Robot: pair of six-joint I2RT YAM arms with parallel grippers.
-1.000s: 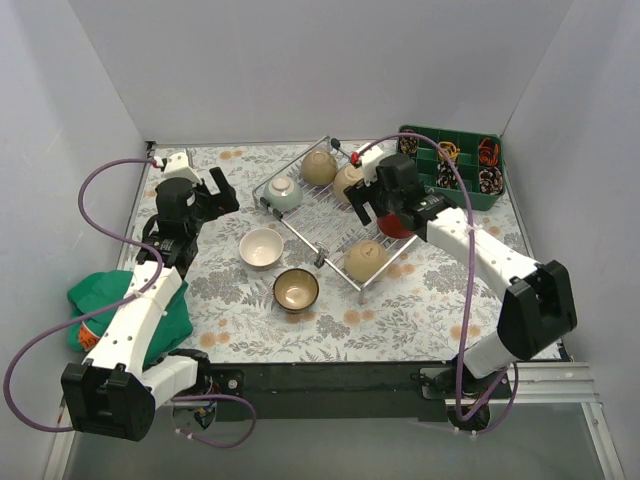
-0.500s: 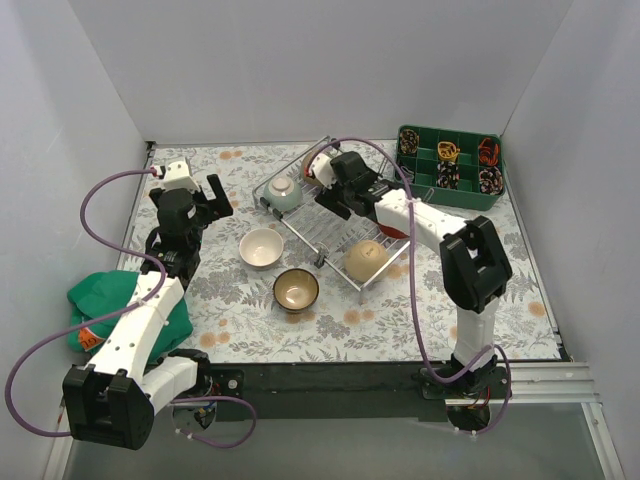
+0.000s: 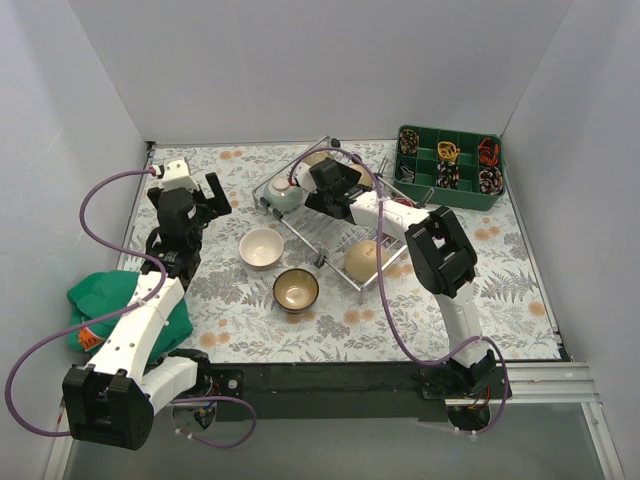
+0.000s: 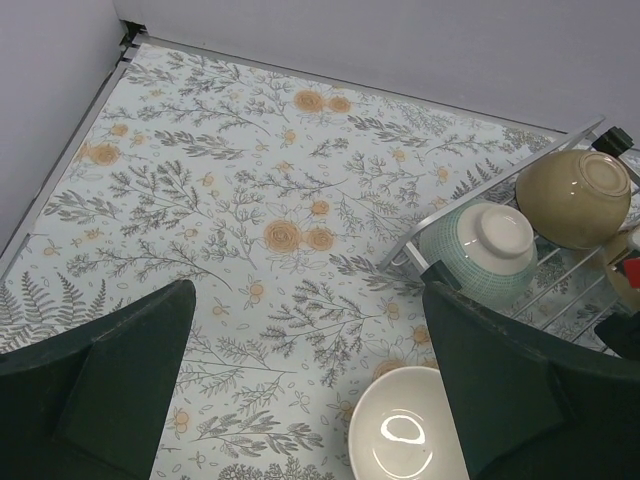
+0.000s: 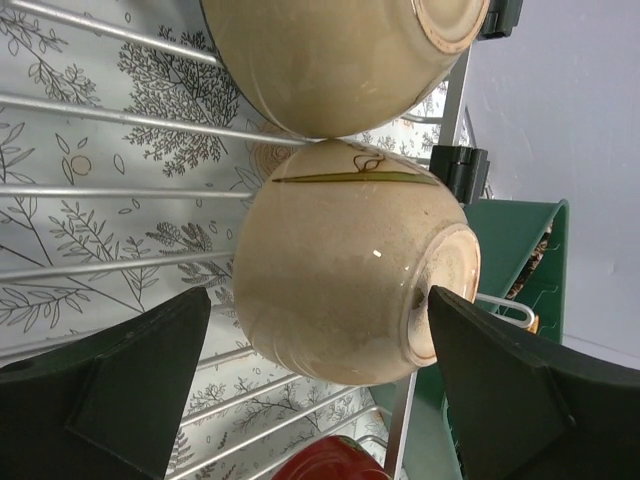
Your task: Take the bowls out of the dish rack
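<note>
The dish rack (image 3: 322, 232) sits at the table's middle back. My right gripper (image 3: 328, 188) hangs over its far part, open, with one finger on each side of an upturned beige bowl (image 5: 340, 290). A second tan bowl (image 5: 330, 60) lies just beyond it and a red bowl (image 5: 335, 467) just under it. A pale green bowl (image 3: 283, 193) stands at the rack's left corner and a tan bowl (image 3: 365, 258) at its near corner. A cream bowl (image 3: 262, 247) and a brown bowl (image 3: 296, 289) stand on the cloth. My left gripper (image 3: 205, 195) is open and empty, left of the rack.
A green compartmented tray (image 3: 452, 186) with small items stands at the back right, close behind the rack (image 5: 120, 120). A green cloth bundle (image 3: 100, 300) lies at the left edge beside my left arm. White walls close in the back and both sides.
My right arm has swung left across the rack, from beside the red bowl to the beige bowls at the back. The left arm has barely moved. Both grippers stay open.
</note>
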